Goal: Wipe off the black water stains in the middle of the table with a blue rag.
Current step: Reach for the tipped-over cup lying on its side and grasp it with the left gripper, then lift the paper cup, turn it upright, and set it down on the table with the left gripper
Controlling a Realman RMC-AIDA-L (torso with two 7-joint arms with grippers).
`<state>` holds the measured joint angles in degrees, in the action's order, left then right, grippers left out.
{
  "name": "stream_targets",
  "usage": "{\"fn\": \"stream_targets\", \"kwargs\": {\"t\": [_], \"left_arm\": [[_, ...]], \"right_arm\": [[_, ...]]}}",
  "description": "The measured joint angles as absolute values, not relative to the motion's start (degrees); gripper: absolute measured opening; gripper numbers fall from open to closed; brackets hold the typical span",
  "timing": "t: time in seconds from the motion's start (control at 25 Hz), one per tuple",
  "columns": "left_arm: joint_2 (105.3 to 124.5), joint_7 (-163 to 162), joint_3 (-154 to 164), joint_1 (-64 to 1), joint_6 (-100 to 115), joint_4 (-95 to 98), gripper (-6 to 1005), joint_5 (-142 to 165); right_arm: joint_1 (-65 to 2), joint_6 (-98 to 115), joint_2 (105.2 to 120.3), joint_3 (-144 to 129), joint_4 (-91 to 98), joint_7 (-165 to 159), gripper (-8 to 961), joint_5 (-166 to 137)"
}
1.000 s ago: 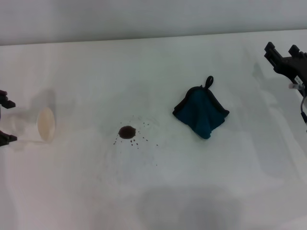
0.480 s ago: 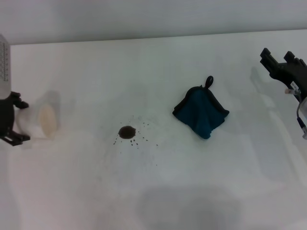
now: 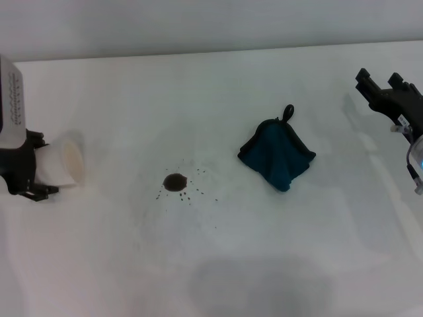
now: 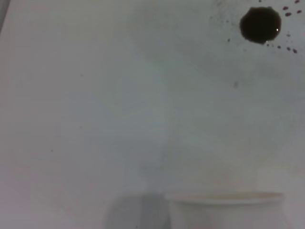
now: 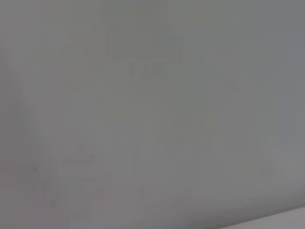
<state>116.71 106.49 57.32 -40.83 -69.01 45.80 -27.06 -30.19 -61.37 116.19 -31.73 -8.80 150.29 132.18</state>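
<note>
Left pincer (image 3: 41,173) closes around white paper cup (image 3: 64,166) at counter (image 3: 218,86) left edge; right pincer (image 3: 382,84) open, far right; blue rag (image 3: 277,153) right of black water stains (image 3: 175,181).

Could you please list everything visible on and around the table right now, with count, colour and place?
black water stains: one blot with specks around it, dark brown-black, middle of the table
blue rag: one, teal-blue with black edging, right of the stains, lying free
paper cup: one, white, far left, on its side
table: one, white
left gripper: black, far left, open around the cup
right gripper: black, far right, above the table, open
</note>
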Motion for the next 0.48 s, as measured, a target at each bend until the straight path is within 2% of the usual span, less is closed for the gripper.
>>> {"fn": "stream_targets", "kwargs": {"t": [0.24, 0.48], "left_arm": [[117.42, 106.6, 57.2, -39.5, -67.6, 46.4, 753, -28.6], [117.78, 105.9, 56.4, -35.8, -65.0, 51.5, 702, -43.0]], "right_arm": [[-30.0, -62.0, 116.19, -31.7, -8.8, 150.3, 796, 132.2], [-29.9, -62.0, 116.19, -31.7, -8.7, 150.3, 795, 132.2]]}}
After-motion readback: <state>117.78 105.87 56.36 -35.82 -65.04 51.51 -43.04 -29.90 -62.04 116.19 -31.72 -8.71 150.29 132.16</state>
